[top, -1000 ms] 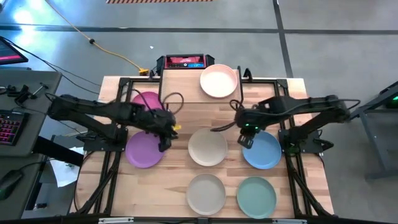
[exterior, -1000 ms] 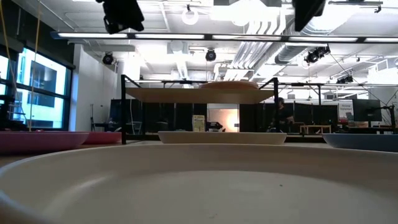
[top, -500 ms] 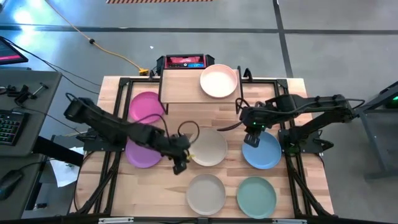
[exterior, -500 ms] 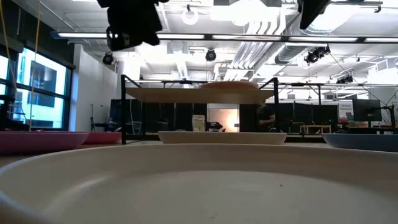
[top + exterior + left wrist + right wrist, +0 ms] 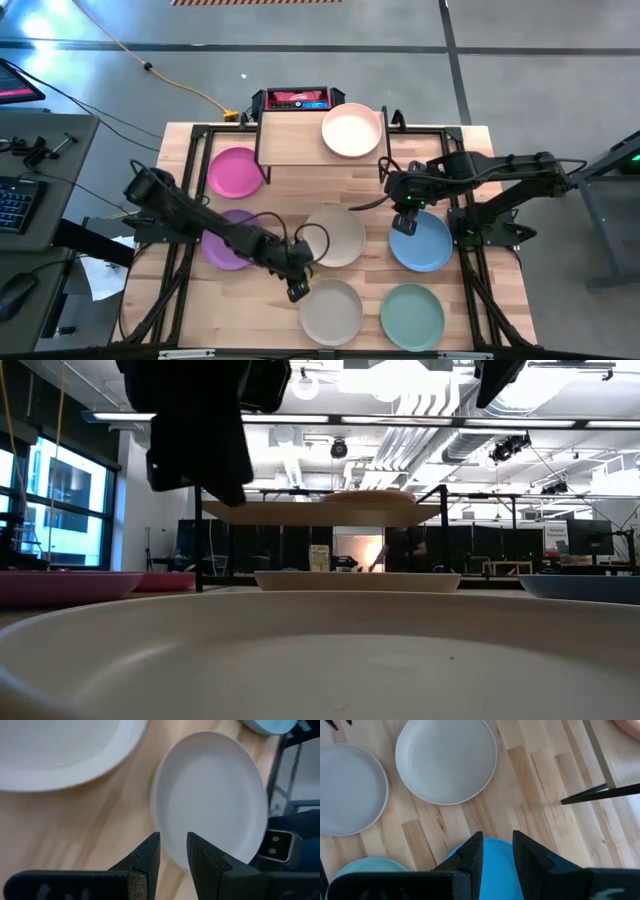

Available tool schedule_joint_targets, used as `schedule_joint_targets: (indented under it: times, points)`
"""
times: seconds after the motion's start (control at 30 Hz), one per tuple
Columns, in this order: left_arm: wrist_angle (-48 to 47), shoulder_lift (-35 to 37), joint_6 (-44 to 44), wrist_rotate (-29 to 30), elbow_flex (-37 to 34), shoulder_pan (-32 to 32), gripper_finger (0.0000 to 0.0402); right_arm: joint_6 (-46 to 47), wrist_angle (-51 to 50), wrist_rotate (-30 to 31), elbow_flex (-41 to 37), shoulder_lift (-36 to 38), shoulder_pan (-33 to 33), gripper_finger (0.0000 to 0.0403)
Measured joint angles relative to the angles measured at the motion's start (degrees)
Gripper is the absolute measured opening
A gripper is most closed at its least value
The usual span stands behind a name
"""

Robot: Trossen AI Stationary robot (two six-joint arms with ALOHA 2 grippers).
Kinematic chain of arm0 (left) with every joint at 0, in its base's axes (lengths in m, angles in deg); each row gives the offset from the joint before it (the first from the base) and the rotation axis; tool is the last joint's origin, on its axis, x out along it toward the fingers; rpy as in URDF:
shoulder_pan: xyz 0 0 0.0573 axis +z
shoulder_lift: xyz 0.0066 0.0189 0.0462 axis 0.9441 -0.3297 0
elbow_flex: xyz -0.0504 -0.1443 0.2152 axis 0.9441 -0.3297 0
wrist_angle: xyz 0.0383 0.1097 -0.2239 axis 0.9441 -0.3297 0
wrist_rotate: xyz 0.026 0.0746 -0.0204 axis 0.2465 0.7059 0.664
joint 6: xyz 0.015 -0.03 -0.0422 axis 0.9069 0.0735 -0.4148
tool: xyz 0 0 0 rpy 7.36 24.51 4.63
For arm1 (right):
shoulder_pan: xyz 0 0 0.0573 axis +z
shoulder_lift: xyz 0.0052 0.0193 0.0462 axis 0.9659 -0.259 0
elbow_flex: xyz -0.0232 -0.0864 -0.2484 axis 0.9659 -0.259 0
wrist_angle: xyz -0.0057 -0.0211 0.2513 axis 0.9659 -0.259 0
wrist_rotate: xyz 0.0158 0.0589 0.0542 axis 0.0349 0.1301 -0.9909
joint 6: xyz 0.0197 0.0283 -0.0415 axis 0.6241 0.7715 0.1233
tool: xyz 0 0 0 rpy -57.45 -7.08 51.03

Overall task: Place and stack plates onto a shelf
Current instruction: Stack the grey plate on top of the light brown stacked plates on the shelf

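Low, left tool (image 5: 297, 290) over beige plate (image 5: 333, 311)

arms: dark, jointed, looped black cables | left hand (image 5: 172, 851): black fingers | right hand (image 5: 496, 851): black fingers

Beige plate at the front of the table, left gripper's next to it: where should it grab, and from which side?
Probably the rim. The beige plate lies flat on the table, so only its raised edge gives the jaws something to close over. The left gripper, jaws slightly apart, sits at the plate's left rear edge: come down from above there, one finger inside the rim, one outside.
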State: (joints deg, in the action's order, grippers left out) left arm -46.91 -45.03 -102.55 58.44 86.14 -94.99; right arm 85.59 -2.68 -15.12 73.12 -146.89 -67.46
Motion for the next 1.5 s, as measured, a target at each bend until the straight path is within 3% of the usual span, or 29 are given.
schedule_joint_targets:
  times: [0.6, 1.5]
  points:
    - [5.4, -6.5, -3.3, 0.5, 0.0, -0.6, 0.0085, 0.6, 1.0, 0.1, 0.0, 0.0, 0.0, 0.0084]
    - [5.3, -7.0, -3.3, 1.5, 0.0, -0.5, 0.0085, 0.5, 1.0, 0.0, 0.0, 0.0, 0.0, 0.0084]
